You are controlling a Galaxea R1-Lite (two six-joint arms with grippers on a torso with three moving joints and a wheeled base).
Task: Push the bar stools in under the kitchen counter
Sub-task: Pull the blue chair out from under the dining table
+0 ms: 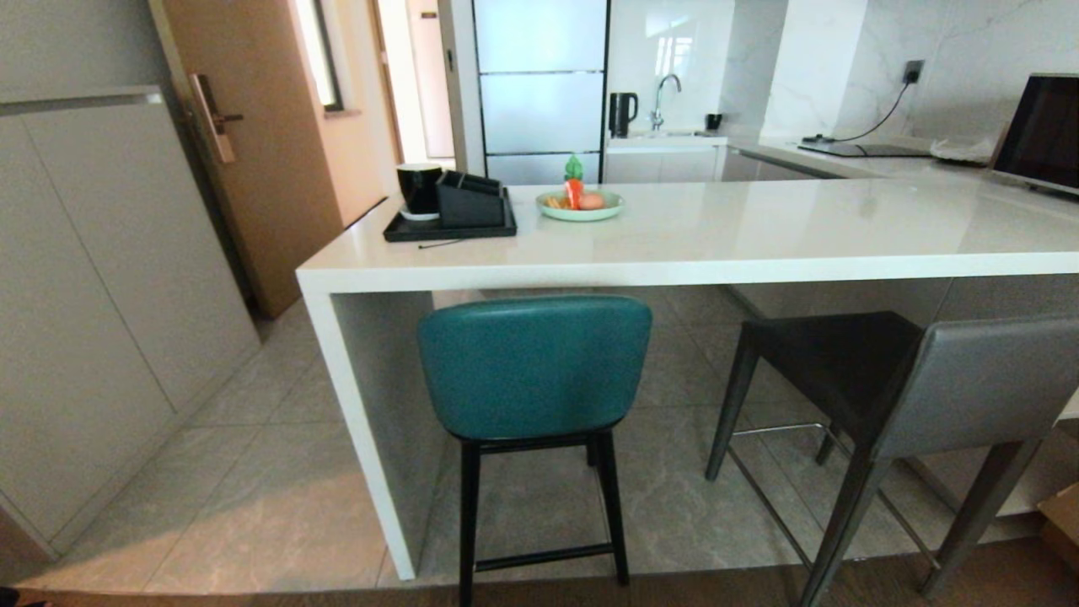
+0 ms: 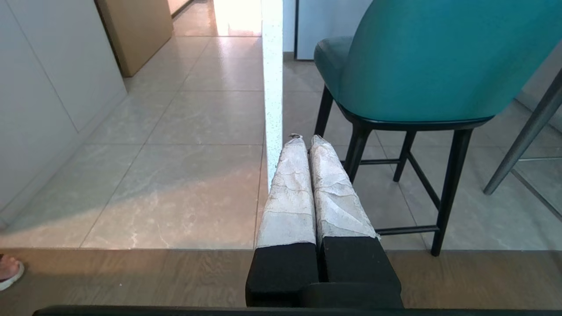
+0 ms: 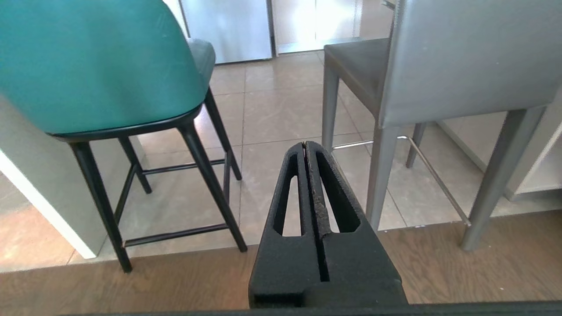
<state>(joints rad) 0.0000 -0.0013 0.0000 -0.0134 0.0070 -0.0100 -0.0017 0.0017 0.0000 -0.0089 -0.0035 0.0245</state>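
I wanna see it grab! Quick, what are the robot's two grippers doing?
Left gripper: closed, holding nothing, low behind the teal stool.
Right gripper: closed, holding nothing, between both stools.

We are in a home kitchen: white stone counter (image 1: 759,236), sink tap (image 1: 666,94), black kettle (image 1: 622,114), tall fridge (image 1: 539,88) (a wooden entry door (image 1: 253,152) beside).

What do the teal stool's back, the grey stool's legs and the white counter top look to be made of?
Curved teal stool back: smooth leather-like upholstery with a soft sheen, perhaps synthetic. Squared grey stool's legs: painted or brushed metal, judging by the thin straight footrail. Glossy white counter top: polished stone-like slab, reflecting the room.
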